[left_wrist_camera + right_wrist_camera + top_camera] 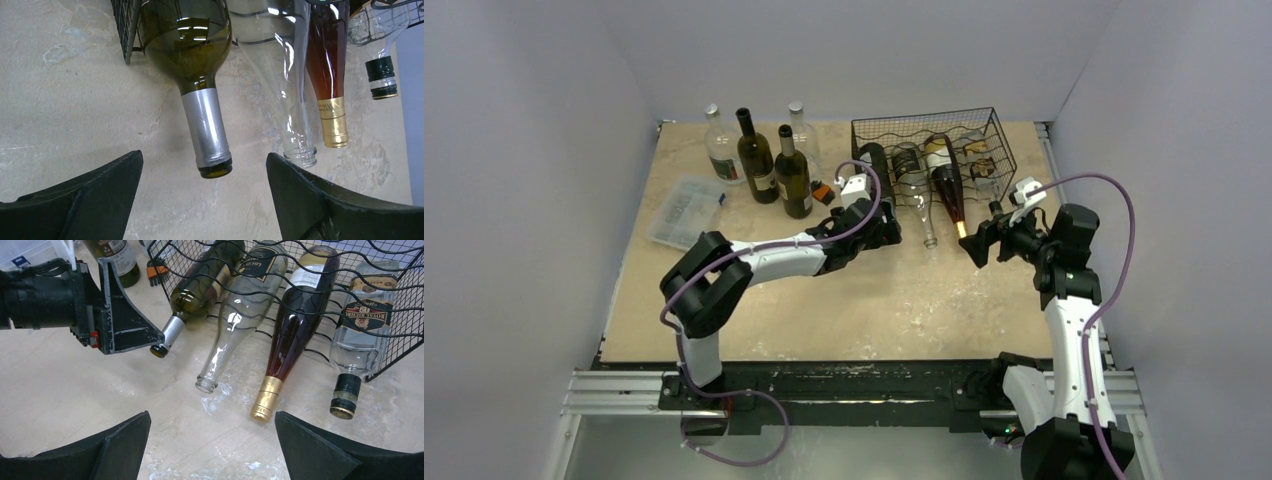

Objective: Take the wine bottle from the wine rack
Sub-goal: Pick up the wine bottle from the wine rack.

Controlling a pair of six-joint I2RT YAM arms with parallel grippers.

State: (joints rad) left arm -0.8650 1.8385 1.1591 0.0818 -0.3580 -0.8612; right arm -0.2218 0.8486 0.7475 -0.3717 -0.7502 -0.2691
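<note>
The black wire wine rack [924, 118] stands at the back right of the table, with several bottles lying in it, necks pointing toward me. The leftmost one is a green wine bottle [192, 45] with a silver foil neck [172, 330]. My left gripper [204, 157] is open, and the mouth of that neck sits between its fingertips without touching them. Beside it lie a clear bottle [235, 315], a dark red bottle with a gold foil neck [290, 325] and a clear bottle with a black cap [360, 330]. My right gripper [211, 416] hangs open and empty in front of the rack.
Several bottles [769, 160] stand upright at the back left. A clear plastic compartment box [686, 210] lies left of them. A small orange item [822, 192] sits near the rack's left side. Grey walls close in on both sides.
</note>
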